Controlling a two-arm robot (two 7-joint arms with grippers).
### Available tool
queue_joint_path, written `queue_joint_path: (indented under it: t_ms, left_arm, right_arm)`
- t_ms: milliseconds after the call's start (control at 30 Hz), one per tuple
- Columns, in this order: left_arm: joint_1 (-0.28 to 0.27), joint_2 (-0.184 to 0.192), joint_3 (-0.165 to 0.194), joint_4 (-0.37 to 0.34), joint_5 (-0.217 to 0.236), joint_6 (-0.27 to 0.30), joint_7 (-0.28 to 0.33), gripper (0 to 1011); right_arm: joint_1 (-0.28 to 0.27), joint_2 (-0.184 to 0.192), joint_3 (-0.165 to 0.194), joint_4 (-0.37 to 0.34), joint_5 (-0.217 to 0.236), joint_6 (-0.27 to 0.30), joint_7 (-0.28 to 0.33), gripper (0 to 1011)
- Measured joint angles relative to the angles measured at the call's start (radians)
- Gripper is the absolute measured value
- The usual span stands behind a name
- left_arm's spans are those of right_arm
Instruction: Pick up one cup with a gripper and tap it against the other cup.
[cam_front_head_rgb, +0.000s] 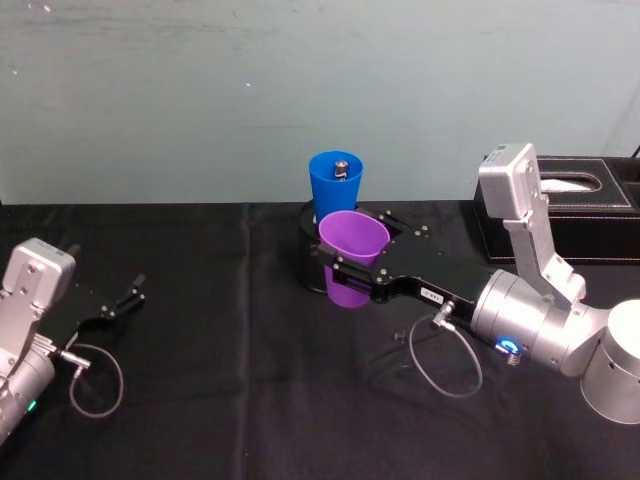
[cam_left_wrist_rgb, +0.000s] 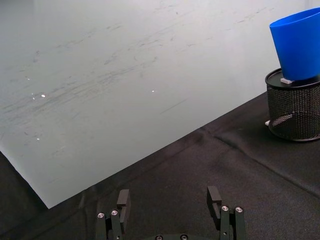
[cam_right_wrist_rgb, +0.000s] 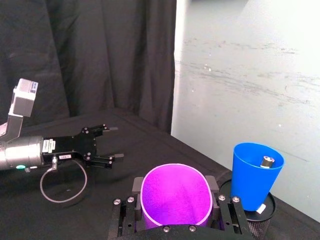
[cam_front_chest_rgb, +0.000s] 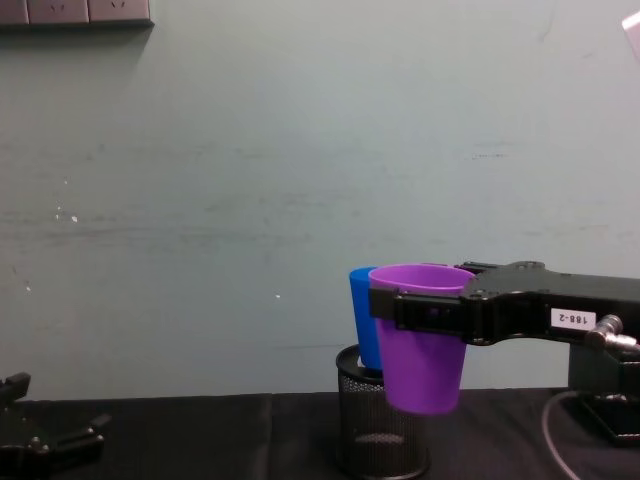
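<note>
Purple cup (cam_front_chest_rgb: 425, 370) | our right gripper (cam_front_head_rgb: 358, 248) clamps it upright, aloft | blue cup (cam_front_head_rgb: 335, 178) just beyond it | left gripper (cam_front_head_rgb: 125, 300) parked, spread.

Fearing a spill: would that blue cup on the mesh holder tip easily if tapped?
Probably light: the blue cup looks like thin, smooth plastic. Standing high on the upturned mesh holder, narrow end down, it could rock if the purple cup in the right gripper hits hard. The left gripper sits far left.
</note>
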Motion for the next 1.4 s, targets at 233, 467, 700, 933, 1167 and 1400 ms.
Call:
queue_joint_path:
  t_ms: [233, 467, 700, 933, 1167, 1400]
  left_arm:
    - [0.0, 0.0, 0.0, 0.0, 0.0, 0.0, 0.0, 1000]
    - [0.0, 0.0, 0.0, 0.0, 0.0, 0.0, 0.0, 1000]
    - [0.0, 0.0, 0.0, 0.0, 0.0, 0.0, 0.0, 1000]
    - [0.0, 0.0, 0.0, 0.0, 0.0, 0.0, 0.0, 1000]
    - [0.0, 0.0, 0.0, 0.0, 0.0, 0.0, 0.0, 1000]
    - [0.0, 0.0, 0.0, 0.0, 0.0, 0.0, 0.0, 1000]
  right_arm:
    - [0.0, 0.0, 0.0, 0.0, 0.0, 0.0, 0.0, 741]
    - [0.0, 0.0, 0.0, 0.0, 0.0, 0.0, 0.0, 741]
    - [0.0, 0.0, 0.0, 0.0, 0.0, 0.0, 0.0, 742]
    - [0.0, 0.0, 0.0, 0.0, 0.0, 0.0, 0.0, 742]
    - [0.0, 0.0, 0.0, 0.0, 0.0, 0.0, 0.0, 741]
    - [0.001, 0.002, -0.005, 0.011, 0.015, -0.009, 0.004, 742]
